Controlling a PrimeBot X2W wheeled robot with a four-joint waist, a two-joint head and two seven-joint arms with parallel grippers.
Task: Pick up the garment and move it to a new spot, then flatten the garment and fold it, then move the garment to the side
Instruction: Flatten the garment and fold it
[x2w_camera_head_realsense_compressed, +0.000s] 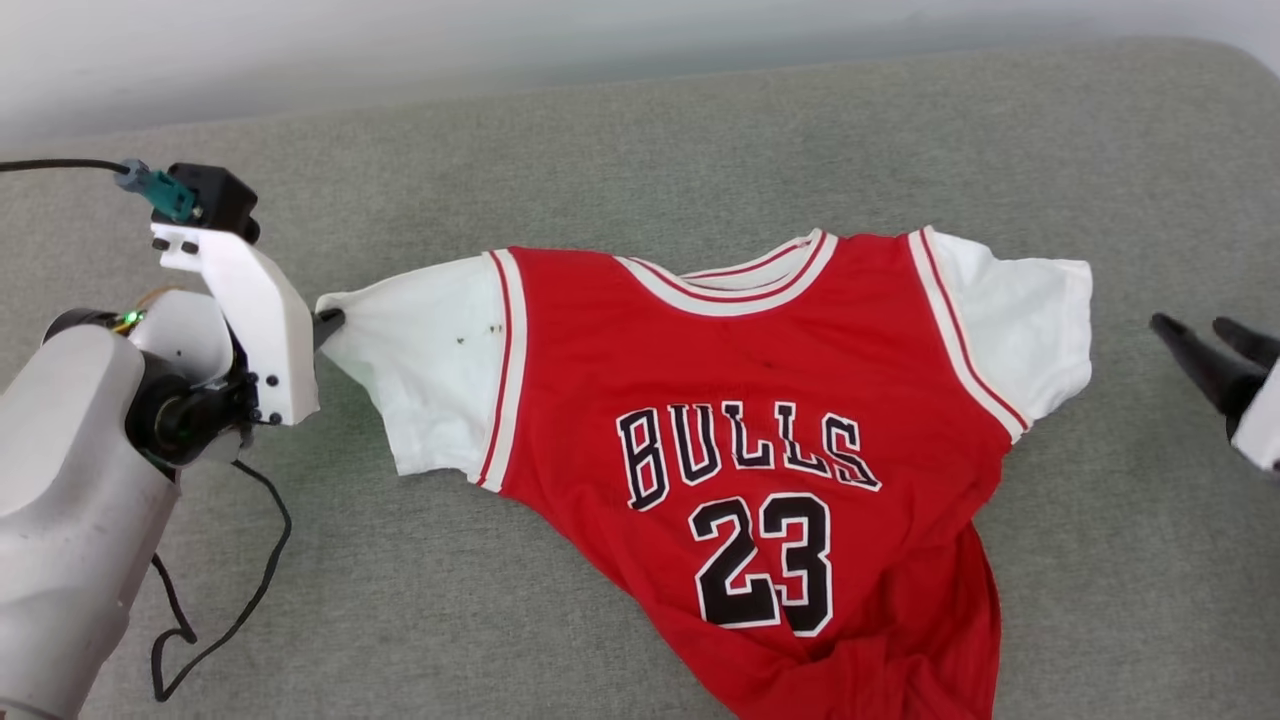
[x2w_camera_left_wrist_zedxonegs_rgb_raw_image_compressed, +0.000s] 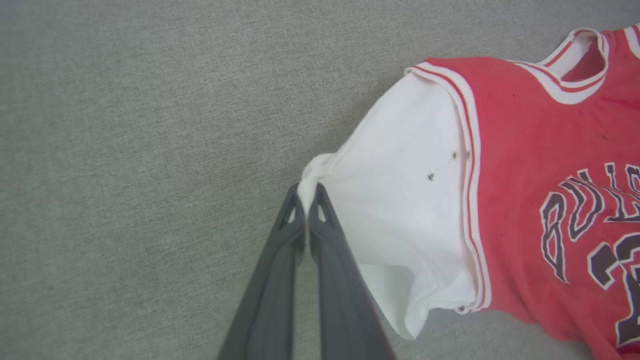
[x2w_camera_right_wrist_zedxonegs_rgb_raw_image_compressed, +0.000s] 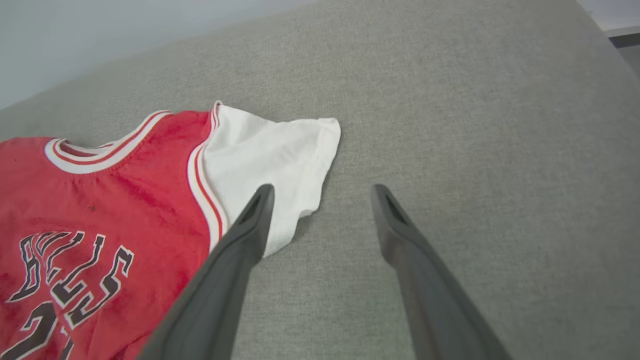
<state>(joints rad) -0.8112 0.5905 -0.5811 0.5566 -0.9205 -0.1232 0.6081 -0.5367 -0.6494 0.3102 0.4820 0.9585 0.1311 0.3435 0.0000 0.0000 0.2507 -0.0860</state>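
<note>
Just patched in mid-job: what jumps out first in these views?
The red garment with BULLS 23 print lies spread on the grey surface, lower hem bunched. The left gripper is shut on the tip of one white sleeve; the right gripper is open, clear of the other sleeve.

Grey fabric surface (x2w_camera_head_realsense_compressed: 640, 150), pale wall (x2w_camera_head_realsense_compressed: 400, 40)

Left arm (x2w_camera_head_realsense_compressed: 80, 480) reaches in from lower left, jaws pinched shut on the garment (x2w_camera_head_realsense_compressed: 760, 400) sleeve; right jaws spread wide apart.
</note>
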